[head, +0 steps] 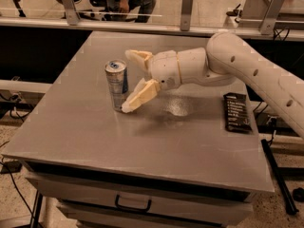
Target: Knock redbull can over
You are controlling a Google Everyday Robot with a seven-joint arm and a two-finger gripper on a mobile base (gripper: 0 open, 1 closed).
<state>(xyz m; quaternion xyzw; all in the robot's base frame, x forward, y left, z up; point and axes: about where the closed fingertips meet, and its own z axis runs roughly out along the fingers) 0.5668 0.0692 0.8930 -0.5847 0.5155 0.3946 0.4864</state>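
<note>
I see the redbull can (116, 84) standing upright on the grey tabletop (95, 137), left of centre. My gripper (129, 82) comes in from the right edge, its cream fingers (141, 93) spread wide apart just beside the can's right side, the nearer fingertip down by the can's base. A black snack-bar wrapper (236, 112) lies flat near the right edge.

On your desk (95, 137) the redbull can (117, 84) stands upright, left of centre. Your pincer (129, 82) sits just to its right, fingers spread: one up beside the can's top, the other down by its base. A snack-bar wrapper (236, 112) lies flat near the desk's right edge, well apart.
</note>
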